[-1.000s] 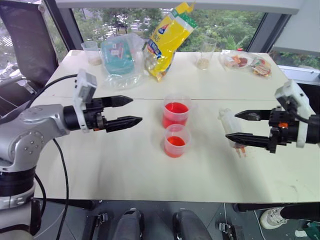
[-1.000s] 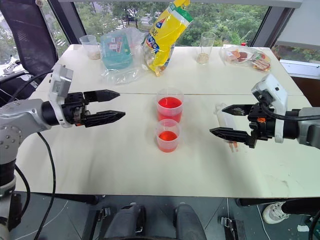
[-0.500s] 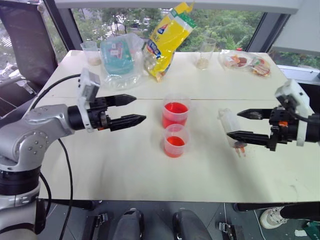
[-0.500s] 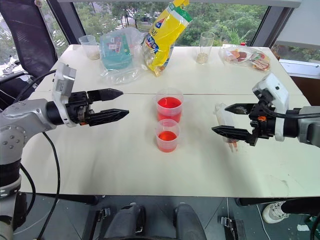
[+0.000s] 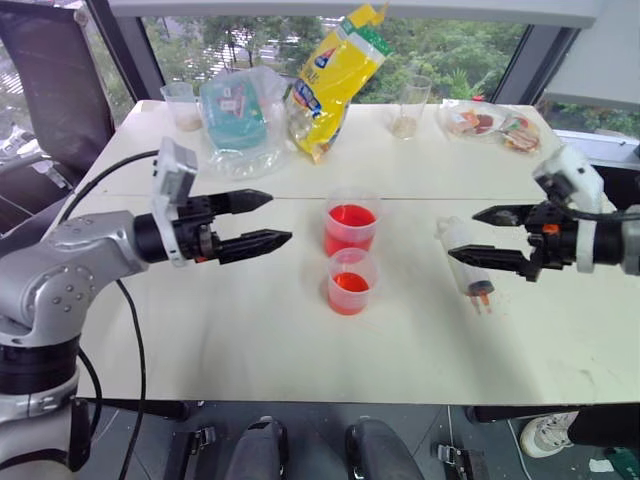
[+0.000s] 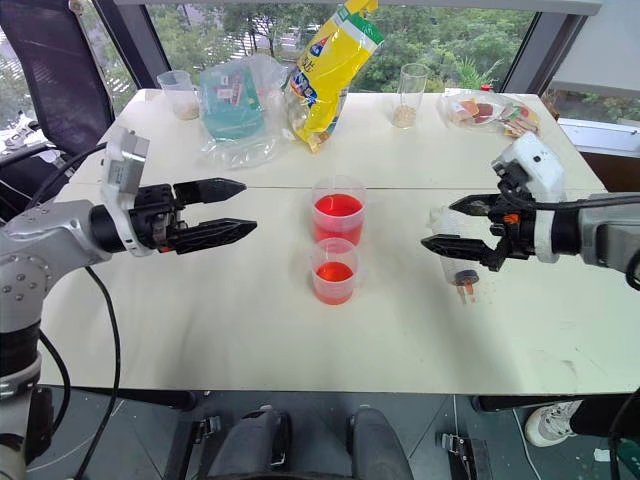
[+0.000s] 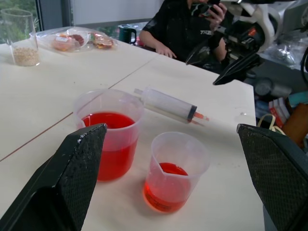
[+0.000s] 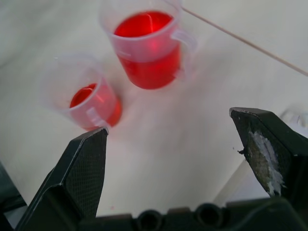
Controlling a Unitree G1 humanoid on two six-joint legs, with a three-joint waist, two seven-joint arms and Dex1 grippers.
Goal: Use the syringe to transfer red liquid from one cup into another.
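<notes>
Tools stayed released: our right tool (image 6: 452, 224) hung wide over the syringe (image 6: 450, 249), lying on the surface (image 6: 250, 320) right of both cups (image 6: 337, 243), probably to grasp it; left tool (image 6: 222, 209) waited nearby.

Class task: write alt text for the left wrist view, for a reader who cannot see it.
Two clear cups of red liquid stand on a pale table, the taller cup behind the shorter cup, with a syringe lying flat beyond them. The right gripper, jaws open, hangs above the syringe's far side; a seated person is behind.
</notes>
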